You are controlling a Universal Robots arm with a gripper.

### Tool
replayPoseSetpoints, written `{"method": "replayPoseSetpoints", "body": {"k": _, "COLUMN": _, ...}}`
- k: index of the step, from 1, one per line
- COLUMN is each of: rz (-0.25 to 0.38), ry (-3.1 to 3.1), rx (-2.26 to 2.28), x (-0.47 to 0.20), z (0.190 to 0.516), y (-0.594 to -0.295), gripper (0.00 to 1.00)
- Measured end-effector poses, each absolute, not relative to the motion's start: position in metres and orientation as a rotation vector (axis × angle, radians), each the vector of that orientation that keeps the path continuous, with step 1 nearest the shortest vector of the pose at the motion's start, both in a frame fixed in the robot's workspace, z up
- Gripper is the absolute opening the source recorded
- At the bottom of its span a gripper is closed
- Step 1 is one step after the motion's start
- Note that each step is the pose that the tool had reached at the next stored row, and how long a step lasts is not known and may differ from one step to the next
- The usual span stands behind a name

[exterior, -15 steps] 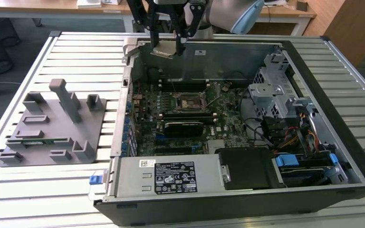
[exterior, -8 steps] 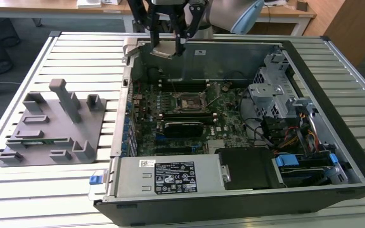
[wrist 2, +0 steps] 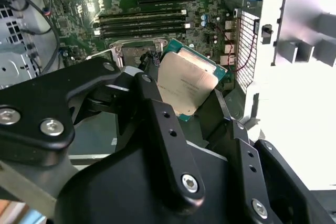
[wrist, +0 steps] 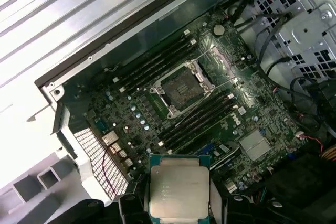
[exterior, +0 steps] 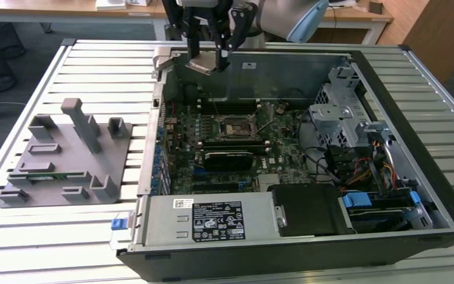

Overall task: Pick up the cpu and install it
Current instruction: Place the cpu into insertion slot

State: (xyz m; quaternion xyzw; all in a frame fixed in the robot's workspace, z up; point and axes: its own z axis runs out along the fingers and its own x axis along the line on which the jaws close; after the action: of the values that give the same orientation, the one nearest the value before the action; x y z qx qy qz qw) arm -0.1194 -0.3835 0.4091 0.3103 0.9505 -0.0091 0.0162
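Squarely between the gripper's (wrist 2: 184, 92) jaws, the cpu (wrist 2: 186, 83), above the motherboard (wrist 2: 68, 3)

A: There was the arm (exterior: 278, 18). What did we have?
B: Silver-grey tube, smooth and round, with a pale blue cap (exterior: 310, 23) at the joint.
A: And the gripper (wrist 2: 186, 103)?
B: Black all over! Flat matte links with rounded ends, shiny silver screws (wrist 2: 189, 182) at the pivots.
A: The fingers (wrist 2: 165, 124)?
B: Long black bars, each with a short row of small holes. Two more silver screws sat in the wide black bracket (wrist 2: 37, 98).
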Motion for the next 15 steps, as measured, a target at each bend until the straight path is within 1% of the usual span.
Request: {"method": "replayPoseSetpoints", "body": {"k": 15, "rz": -0.035, "ry": 2.803, "rx": 1.352, "x": -0.1194, "z": 0.4066, "y": -0.3835, "gripper": 0.54}}
